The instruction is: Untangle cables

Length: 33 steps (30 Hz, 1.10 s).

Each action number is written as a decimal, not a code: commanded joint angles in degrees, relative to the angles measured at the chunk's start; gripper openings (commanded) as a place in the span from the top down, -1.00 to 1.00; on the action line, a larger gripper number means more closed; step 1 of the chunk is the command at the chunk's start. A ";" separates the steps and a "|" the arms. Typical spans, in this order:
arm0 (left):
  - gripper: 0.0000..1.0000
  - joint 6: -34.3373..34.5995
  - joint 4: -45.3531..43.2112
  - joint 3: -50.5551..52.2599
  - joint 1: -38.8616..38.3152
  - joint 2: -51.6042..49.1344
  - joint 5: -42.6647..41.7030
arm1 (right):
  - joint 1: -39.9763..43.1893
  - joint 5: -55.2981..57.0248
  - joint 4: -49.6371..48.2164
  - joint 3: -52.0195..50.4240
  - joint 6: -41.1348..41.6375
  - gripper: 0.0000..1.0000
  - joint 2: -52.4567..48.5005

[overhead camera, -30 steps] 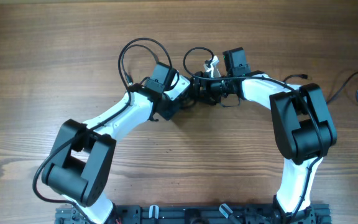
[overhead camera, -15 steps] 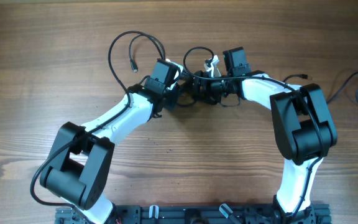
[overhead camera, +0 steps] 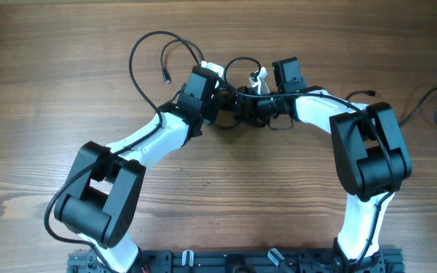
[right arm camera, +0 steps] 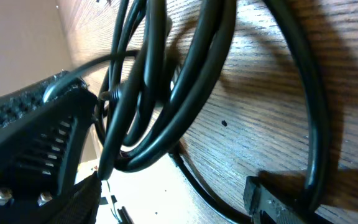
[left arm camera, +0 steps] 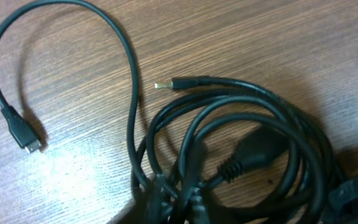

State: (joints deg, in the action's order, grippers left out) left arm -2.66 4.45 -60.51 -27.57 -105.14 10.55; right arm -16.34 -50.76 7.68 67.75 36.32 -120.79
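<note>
1. Grasping step: the knot of thin black cables (left arm camera: 260,149) lies on the brown wooden counter (overhead camera: 67,76).
2. The left hand (overhead camera: 220,102), left of the knot, seems pinched on its strands. The right hand (overhead camera: 243,106), right of it, is spread.
3. Next, judged: pull gently apart to loosen one loop.

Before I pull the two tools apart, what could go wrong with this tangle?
1. The coil sits wedged between the left tool and right tool; pulling straight apart could cinch it tighter instead of loosening it.
2. The loose strand runs into the coil, so its plug could snag if dragged through.
3. Several cords run along the right tool's finger; closing there may catch more than one.
</note>
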 commanded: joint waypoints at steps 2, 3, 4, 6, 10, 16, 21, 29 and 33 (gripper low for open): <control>0.92 7.32 1.49 0.11 0.59 2.93 0.42 | 0.68 5.25 0.50 -1.01 -1.86 -0.38 -0.11; 0.92 10.82 3.80 0.11 1.03 6.23 0.15 | 0.68 4.61 0.79 -1.01 -2.64 -0.39 2.49; 0.92 12.85 6.23 0.11 1.88 9.57 -2.32 | 0.63 1.97 0.85 -1.01 -3.39 -0.40 4.79; 0.92 16.55 11.72 0.11 4.63 14.78 -12.50 | 0.31 -3.34 0.87 -1.01 -2.60 -0.44 9.01; 0.92 18.56 20.04 0.11 13.31 16.06 -36.22 | -2.21 -11.17 2.45 -1.03 4.37 -0.17 10.27; 0.88 11.17 21.75 0.13 24.59 8.83 -55.52 | -6.91 -12.50 -0.52 -1.01 8.87 -0.18 10.27; 0.88 5.79 21.73 0.13 28.24 3.19 -70.18 | -8.44 -6.64 -0.81 -1.03 15.61 -0.09 10.27; 0.86 1.33 22.71 0.13 28.72 3.13 -80.15 | -12.02 12.79 -5.42 -1.03 22.80 0.23 10.27; 0.86 1.31 22.82 0.13 28.72 3.13 -80.15 | -11.98 25.73 -6.25 -1.03 22.12 0.91 10.27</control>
State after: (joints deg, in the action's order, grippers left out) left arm 0.16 26.87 -60.42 1.45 -101.75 -65.54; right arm -28.58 -36.82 1.67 66.83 58.41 -110.76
